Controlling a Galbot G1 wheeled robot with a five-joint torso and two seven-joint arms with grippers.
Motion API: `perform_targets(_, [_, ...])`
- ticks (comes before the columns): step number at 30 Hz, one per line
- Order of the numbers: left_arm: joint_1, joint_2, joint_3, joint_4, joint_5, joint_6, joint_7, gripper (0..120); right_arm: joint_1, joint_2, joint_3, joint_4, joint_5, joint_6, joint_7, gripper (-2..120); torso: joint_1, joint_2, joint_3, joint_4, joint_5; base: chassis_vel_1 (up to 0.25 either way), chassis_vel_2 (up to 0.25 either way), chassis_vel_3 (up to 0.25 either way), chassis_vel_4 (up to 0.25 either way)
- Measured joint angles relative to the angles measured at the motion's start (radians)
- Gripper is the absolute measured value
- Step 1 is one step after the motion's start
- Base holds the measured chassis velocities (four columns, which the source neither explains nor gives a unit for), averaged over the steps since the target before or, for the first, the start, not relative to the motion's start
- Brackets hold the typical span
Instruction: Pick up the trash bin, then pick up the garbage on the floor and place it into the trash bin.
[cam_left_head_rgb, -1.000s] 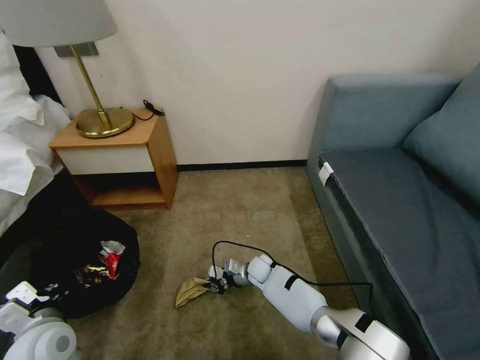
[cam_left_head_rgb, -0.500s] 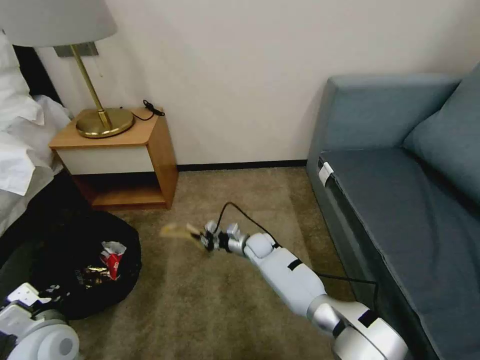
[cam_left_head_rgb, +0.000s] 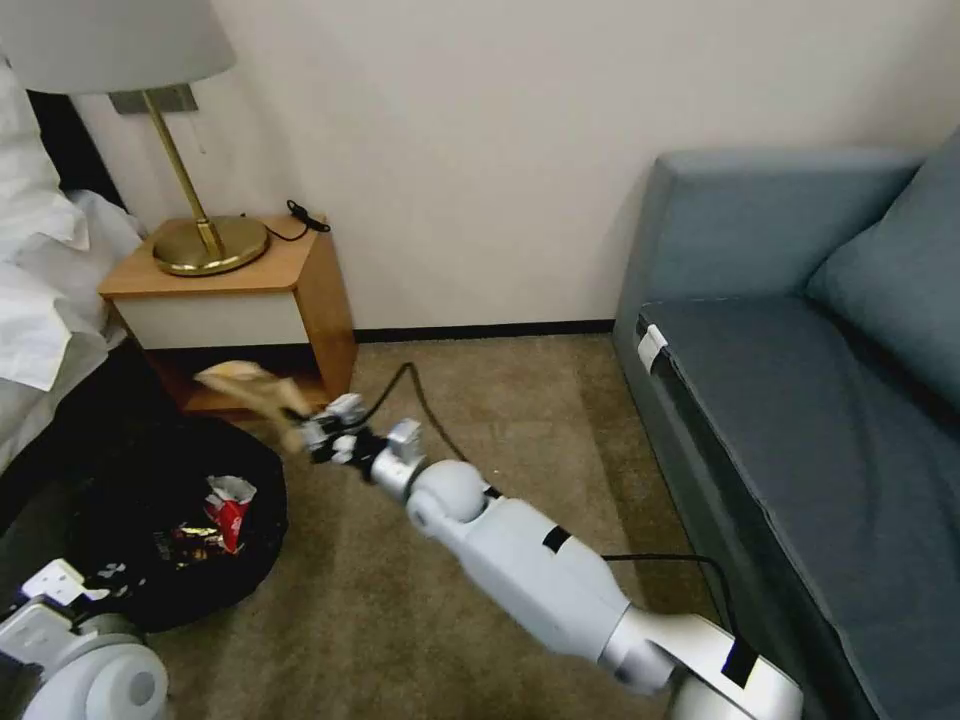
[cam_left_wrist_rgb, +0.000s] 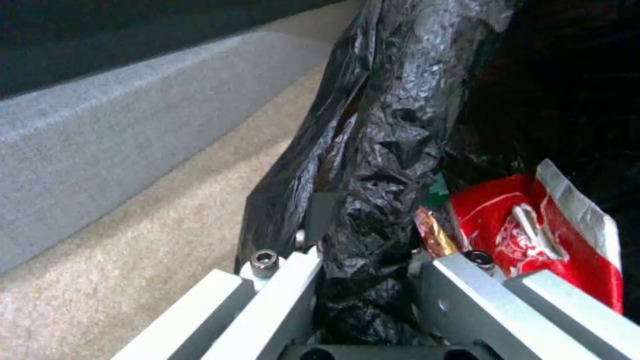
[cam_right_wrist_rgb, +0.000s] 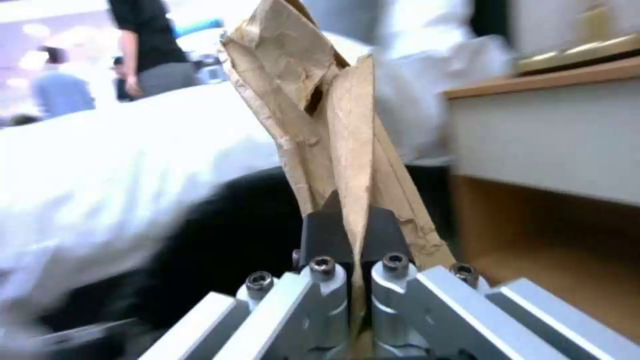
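The black trash bin (cam_left_head_rgb: 150, 560) with its crinkly liner sits low at the left, and a red snack packet (cam_left_head_rgb: 225, 510) and a dark wrapper (cam_left_head_rgb: 180, 543) lie inside it. My left gripper (cam_left_wrist_rgb: 363, 280) is shut on the liner's rim (cam_left_wrist_rgb: 387, 150), with the red packet (cam_left_wrist_rgb: 553, 235) right beside it. My right gripper (cam_left_head_rgb: 310, 432) hangs in the air over the bin's far edge, shut on a crumpled brown paper bag (cam_left_head_rgb: 245, 385). In the right wrist view the paper bag (cam_right_wrist_rgb: 327, 125) stands pinched between the closed fingers (cam_right_wrist_rgb: 337, 240).
A wooden nightstand (cam_left_head_rgb: 250, 310) with a brass lamp (cam_left_head_rgb: 205, 240) stands just behind the bin and the raised bag. White bedding (cam_left_head_rgb: 40, 290) is at the far left. A blue-grey sofa (cam_left_head_rgb: 800, 400) takes up the right. Beige carpet (cam_left_head_rgb: 480, 420) lies open between them.
My right arm has lifted the brown paper bag off the carpet and swung it left and up, from mid-floor to above the bin's far edge. The bin and left gripper stayed put.
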Motion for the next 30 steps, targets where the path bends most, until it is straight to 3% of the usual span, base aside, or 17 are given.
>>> perform_targets(6, [0.004,0.000,0.000,-0.008,0.001,0.002,-0.001,0,-0.006,0.000,-0.078,0.025,0.013,-0.007,-0.043,0,0.000,0.000,0.000,-0.0002,0.0000,0.000,0.000,0.000,0.000])
perform_targets(11, [0.004,-0.005,0.002,-0.012,0.006,0.003,-0.001,0,0.010,0.017,-0.113,-0.043,-0.033,0.001,-0.045,0,0.000,0.000,0.000,0.0000,0.0001,0.000,0.000,0.000,0.000])
perform_targets(23, [0.002,-0.071,0.013,-0.015,0.026,0.002,-0.001,0,0.025,0.018,-0.120,-0.161,-0.093,0.032,-0.014,1,0.000,0.000,0.000,-0.0003,0.0001,0.000,0.000,0.000,0.000])
perform_targets(30, [-0.006,-0.110,0.022,-0.009,0.041,0.002,-0.001,0,0.030,0.018,-0.121,-0.181,-0.101,0.041,-0.001,30,0.000,0.000,0.000,-0.0002,0.0002,0.000,0.000,0.000,0.000])
